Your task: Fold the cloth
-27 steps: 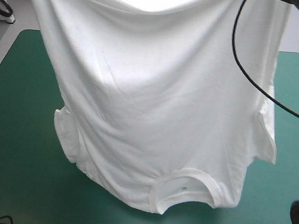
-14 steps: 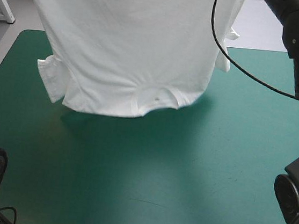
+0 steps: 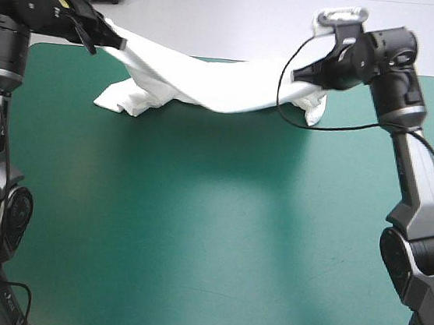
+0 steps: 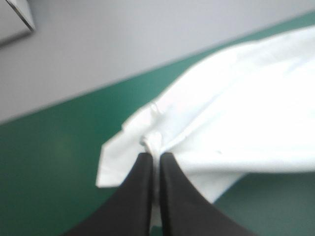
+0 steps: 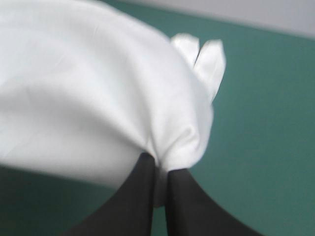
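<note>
At the far left, the left tool (image 3: 121, 43) is pinched almost closed on one end of the T-shirt (image 3: 209, 89), with a bunched corner of cloth caught between its black fingers (image 4: 142, 182). The T-shirt stretches as a sagging, twisted band along the far side of the desk (image 3: 209, 232), and a crumpled part rests on the desk just below the left tool. At the far right, the right tool (image 3: 295, 76) is likewise all but closed on the other end, with a small fold hanging beside it.
</note>
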